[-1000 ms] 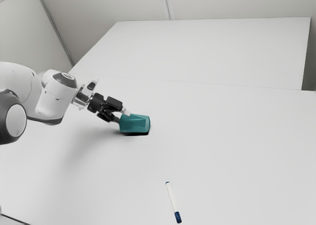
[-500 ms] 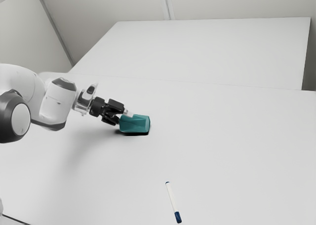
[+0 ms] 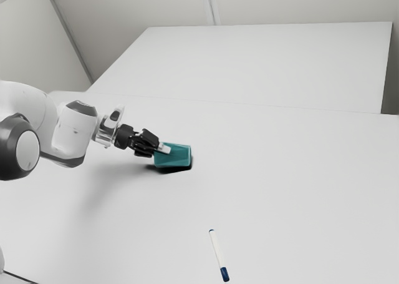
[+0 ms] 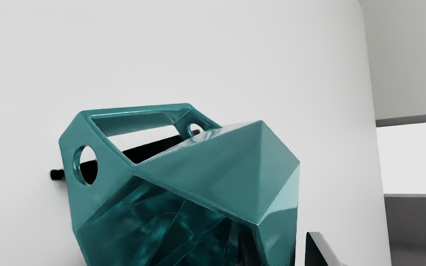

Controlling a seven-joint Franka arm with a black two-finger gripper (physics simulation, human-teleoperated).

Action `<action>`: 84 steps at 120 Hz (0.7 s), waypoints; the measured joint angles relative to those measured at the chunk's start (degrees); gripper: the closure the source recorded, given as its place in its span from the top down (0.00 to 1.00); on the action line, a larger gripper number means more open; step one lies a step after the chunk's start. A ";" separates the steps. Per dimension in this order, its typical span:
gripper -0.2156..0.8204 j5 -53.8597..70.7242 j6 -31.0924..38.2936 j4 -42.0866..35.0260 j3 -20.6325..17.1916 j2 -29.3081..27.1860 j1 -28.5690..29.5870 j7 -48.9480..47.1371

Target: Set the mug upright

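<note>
The teal faceted mug lies on its side on the white table in the exterior view, its open end toward the gripper and a dark shadow below it. My gripper is at that open end, its fingers close together on the mug's wall. In the wrist view the mug shows its angular handle and part of its dark inside. There my gripper has one finger inside the mouth and the other outside, with the wall between them. Their lower parts are cut off by the picture's edge.
A white marker with a blue cap lies on the table, well apart from the mug, toward the exterior view's bottom. Pale walls stand beyond the table.
The gripper's fingers have come together at the mug's wall. The mug has shifted slightly toward the exterior view's right and tilted a little. Earlier, the hand had lowered slightly.
</note>
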 joint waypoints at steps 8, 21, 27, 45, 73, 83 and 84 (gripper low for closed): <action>0.16 -0.17 -0.01 0.02 0.00 -0.06 -0.04 0.22; 0.11 -0.44 0.05 0.25 -0.10 -0.43 -0.33 0.58; 0.09 -0.58 0.09 0.45 -0.34 -0.68 -0.51 0.71; 0.06 -0.34 0.59 1.31 -1.25 -2.79 -1.17 0.89; 0.05 13.19 5.58 2.55 -5.76 -9.99 -2.54 -0.96; 0.04 24.40 9.34 2.63 -8.57 -12.25 -2.66 -2.55; 0.04 25.52 9.75 2.63 -8.76 -12.36 -2.71 -2.71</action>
